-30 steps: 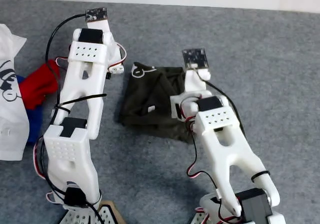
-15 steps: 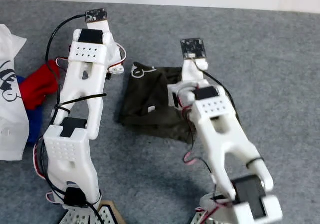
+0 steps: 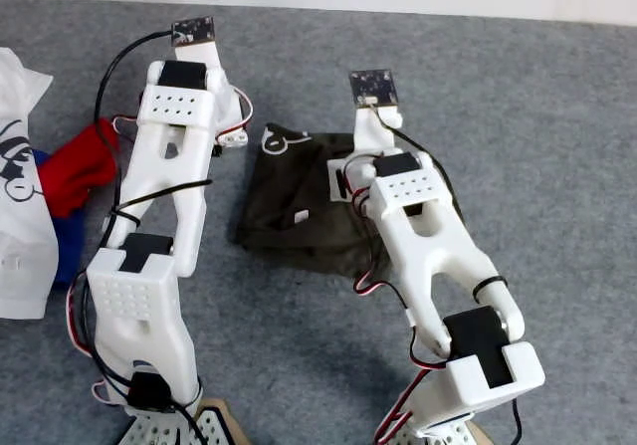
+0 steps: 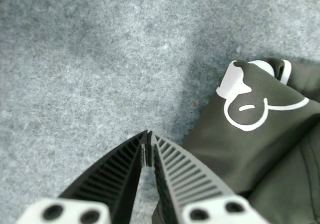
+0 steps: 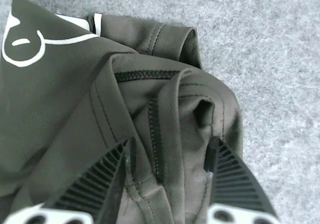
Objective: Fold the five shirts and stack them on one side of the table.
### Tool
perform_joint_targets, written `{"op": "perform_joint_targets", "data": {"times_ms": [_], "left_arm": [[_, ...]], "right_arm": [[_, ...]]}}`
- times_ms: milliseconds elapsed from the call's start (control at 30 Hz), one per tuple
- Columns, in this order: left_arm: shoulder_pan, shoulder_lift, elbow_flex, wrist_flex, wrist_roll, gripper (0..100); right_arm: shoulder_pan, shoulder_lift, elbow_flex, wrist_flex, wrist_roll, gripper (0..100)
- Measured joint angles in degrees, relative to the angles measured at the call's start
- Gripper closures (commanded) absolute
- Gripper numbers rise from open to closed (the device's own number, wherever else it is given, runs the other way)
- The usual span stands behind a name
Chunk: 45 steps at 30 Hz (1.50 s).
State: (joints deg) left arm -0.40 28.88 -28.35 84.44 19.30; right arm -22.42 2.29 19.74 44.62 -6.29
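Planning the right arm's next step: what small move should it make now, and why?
Probably lower the right gripper and close it on the raised fold of the dark olive shirt: its jaws stand open on either side of that fold. The left gripper is shut, beside the shirt.

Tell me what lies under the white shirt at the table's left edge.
A blue garment pokes out from beneath the white shirt, beside a red garment. How far the blue one reaches underneath, and whether anything else lies there, is covered.
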Motion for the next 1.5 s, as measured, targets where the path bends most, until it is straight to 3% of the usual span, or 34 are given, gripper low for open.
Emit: {"op": "perform_joint_targets", "data": {"times_ms": [467, 933, 1233, 1500], "left_arm": [[0.0, 0.0, 0.1, -0.4, 0.0, 99], [0.0, 0.0, 0.1, -0.4, 0.0, 99], [0.0, 0.0, 0.1, -0.5, 0.0, 99], [0.0, 0.0, 0.1, -0.5, 0.0, 99]], "right_arm": [[-2.2, -9.1, 1.8, 3.2, 0.0, 76.8], [-4.3, -4.6, 6.5, -6.1, 4.7, 76.8], [-4.3, -4.6, 6.5, -6.2, 4.7, 92.3], [-4.3, -4.6, 6.9, -6.2, 4.7, 92.6]]}}
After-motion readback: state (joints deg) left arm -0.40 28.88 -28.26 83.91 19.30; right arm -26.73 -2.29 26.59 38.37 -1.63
